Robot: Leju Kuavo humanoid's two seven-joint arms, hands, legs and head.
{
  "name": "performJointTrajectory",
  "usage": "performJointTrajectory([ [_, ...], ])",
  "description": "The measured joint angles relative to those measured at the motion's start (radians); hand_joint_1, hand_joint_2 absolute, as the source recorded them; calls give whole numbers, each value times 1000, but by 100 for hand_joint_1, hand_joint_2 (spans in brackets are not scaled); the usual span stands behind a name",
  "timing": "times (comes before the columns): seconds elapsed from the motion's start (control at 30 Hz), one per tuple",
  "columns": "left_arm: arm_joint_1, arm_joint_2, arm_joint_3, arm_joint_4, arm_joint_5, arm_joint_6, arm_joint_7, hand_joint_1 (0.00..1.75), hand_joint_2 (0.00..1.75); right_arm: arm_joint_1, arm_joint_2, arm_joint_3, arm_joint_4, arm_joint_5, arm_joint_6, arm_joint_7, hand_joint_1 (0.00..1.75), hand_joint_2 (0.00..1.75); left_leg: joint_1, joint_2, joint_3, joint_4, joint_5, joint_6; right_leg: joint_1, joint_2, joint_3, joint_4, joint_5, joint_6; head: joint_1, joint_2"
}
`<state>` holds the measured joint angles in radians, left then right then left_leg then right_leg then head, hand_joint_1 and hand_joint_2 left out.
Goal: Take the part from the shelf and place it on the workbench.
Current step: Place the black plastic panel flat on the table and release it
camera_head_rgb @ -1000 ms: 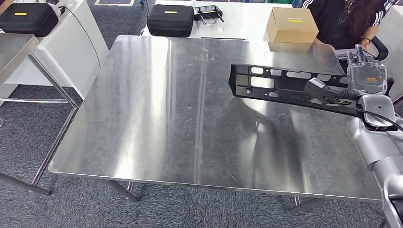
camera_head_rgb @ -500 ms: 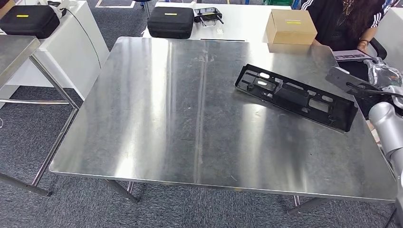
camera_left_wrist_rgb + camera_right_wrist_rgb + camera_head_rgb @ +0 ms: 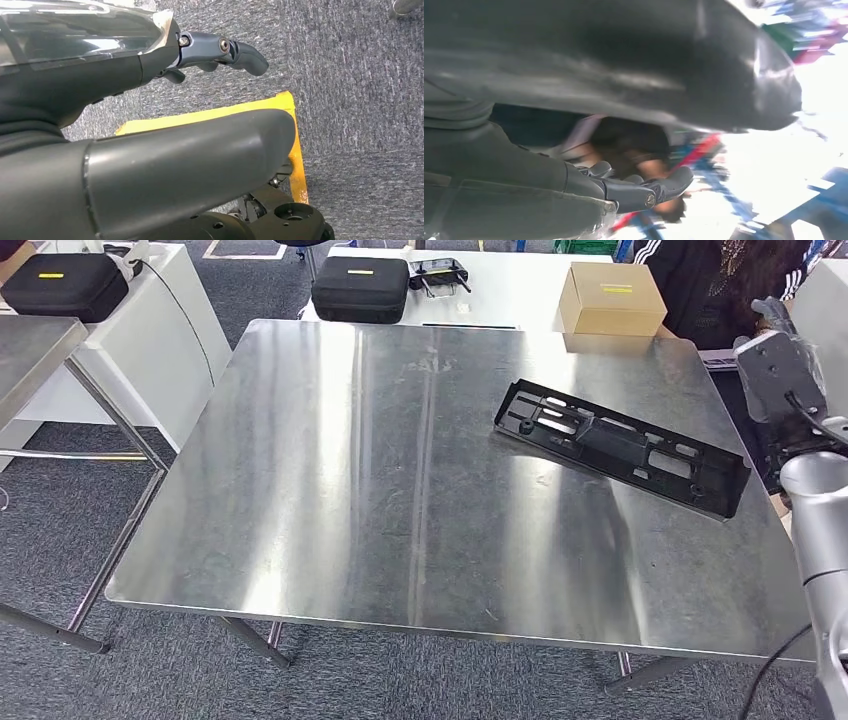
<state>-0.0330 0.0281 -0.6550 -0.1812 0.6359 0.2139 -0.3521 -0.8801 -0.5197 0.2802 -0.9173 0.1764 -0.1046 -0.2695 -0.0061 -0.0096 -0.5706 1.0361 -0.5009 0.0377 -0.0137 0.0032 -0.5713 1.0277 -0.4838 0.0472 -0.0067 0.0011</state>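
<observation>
Fingers (image 3: pixel 235 50) of the left hand (image 3: pixel 150 125) stretch out apart with nothing between them, above grey carpet (image 3: pixel 360 90) and a yellow floor marking (image 3: pixel 295 145). On the right hand (image 3: pixel 599 150) the fingers (image 3: pixel 664 187) likewise lie spread and hold nothing; the wrist picture is blurred behind them. From the head view, the right hand (image 3: pixel 780 370) is raised at the far right edge of the scene, off the counter's right side and apart from the part.

At the near edge, the bare brushed-steel counter (image 3: pixel 350 520) reflects light in pale streaks. Farther back on its right half lies the long black plastic frame part (image 3: pixel 620 445) with rectangular cut-outs, flat on the steel and set at a slant: its left end points toward the middle of the counter, its right end reaches close to the right edge. Neither hand touches it.

Beyond the counter's far edge stands a white table (image 3: pixel 510 285). On it sit a black zipped case (image 3: pixel 360 285) to the left, a small dark device (image 3: pixel 438 270) just beside it, and a brown cardboard box (image 3: pixel 612 297) to the right. A person in a dark jacket with white stripes (image 3: pixel 720 280) sits at the far right. At the far left, another black case with a yellow label (image 3: pixel 60 285) rests on a white cabinet (image 3: pixel 165 330), next to a second steel surface (image 3: pixel 30 350).
</observation>
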Motion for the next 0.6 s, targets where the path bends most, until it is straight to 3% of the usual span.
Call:
performJointTrajectory([
  [0.2, 0, 2, 0, 0, 19, 9, -12, 0, 0, 216, 44, -56, -418, -201, -46, -142, 0, 0, 1, 0, 0, -1, 0, 0, 1, 0, 0, 0, 0, 0, 0, 0],
  [0.43, 1, 3, 1, 1, 40, 19, -16, 0, 0, 427, 145, -118, -841, -479, 98, -213, 0, 0, 1, 0, 0, -1, 0, -1, 1, -1, 0, 0, -1, -1, 0, 0],
  [0.6, 2, 2, 2, 4, 56, 21, -27, 0, 0, 561, 214, -127, -1070, -476, 138, -257, 0, 0, 1, 0, 0, -1, -1, -1, 1, -1, 0, 0, -1, -1, 0, 0],
])
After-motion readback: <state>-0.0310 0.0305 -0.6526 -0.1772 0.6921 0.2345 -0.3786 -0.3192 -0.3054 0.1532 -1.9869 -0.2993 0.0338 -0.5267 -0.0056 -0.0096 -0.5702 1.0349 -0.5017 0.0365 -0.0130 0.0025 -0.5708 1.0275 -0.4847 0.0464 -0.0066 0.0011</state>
